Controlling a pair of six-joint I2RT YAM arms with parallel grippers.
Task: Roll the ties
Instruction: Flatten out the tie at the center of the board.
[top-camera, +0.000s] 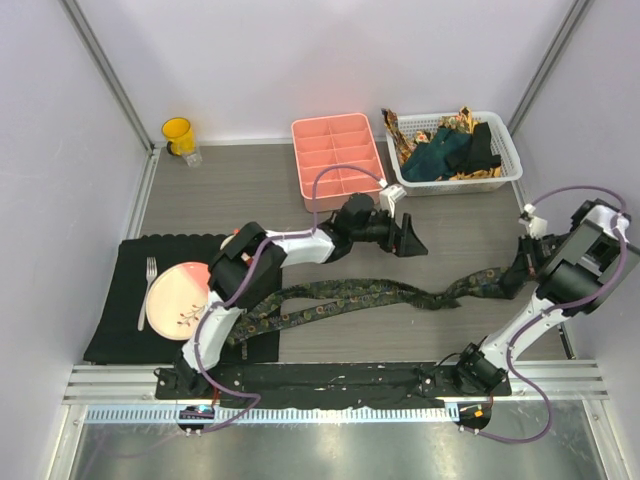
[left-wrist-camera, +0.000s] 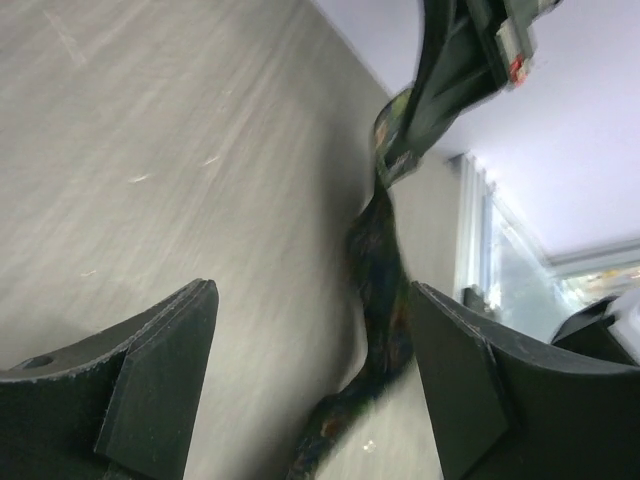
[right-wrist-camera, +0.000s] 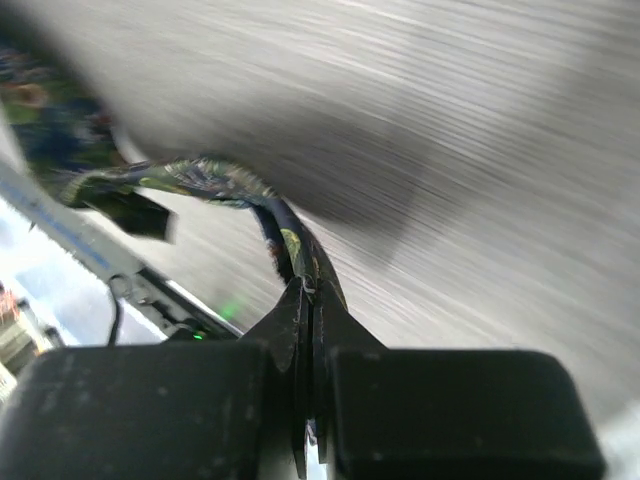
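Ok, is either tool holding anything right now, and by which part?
The right tool is shut on the dark patterned tie, pinching it at its end on the right arm's side. The left tool is open, holding nothing.

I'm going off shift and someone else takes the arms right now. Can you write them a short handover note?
Grippers: the left gripper is open and empty, over the table just beyond the tie. The right gripper is shut on the tie's right end.
Things: the tie lies stretched across the table, unrolled, with its left end at the placemat. The other ties are heaped in the basket at the far right.
Done: no rolled tie in view.
Left: roll this tie, then those in the basket.
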